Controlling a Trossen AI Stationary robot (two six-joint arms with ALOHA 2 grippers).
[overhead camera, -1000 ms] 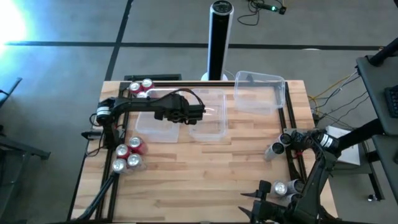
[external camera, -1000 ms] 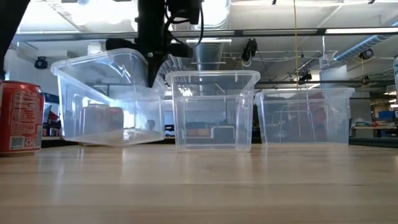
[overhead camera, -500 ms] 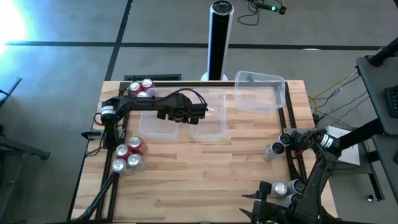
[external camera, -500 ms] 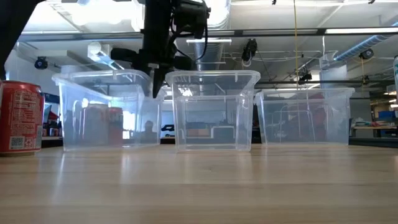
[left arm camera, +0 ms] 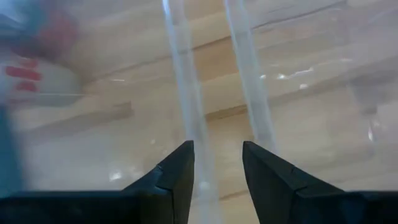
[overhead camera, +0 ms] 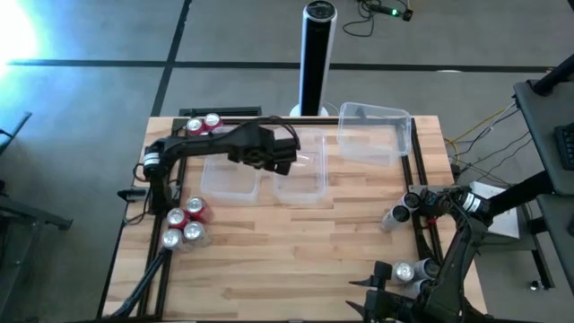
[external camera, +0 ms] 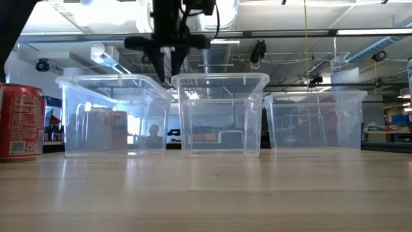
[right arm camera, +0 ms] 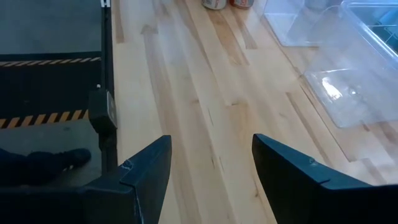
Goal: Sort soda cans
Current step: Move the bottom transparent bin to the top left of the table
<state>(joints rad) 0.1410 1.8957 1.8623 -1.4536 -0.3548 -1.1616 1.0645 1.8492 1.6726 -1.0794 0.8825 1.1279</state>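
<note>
Cans sit in three groups, none in a tub yet. You have the left gripper empty, jaws a narrow gap apart, hanging over the seam between the left tub and the middle tub; the left wrist view looks straight down on both rims. Nearest soda cans: the red pair at the far left corner, just beyond the left tub, and the four red and silver cans on the near side of it. All stand upright, long axis vertical, silver tops up. Both groups lie back toward the left arm's base, so you need to retract, not reach further. Right gripper is parked over the table's near right part, open wide, with silver cans beside its arm.
</note>
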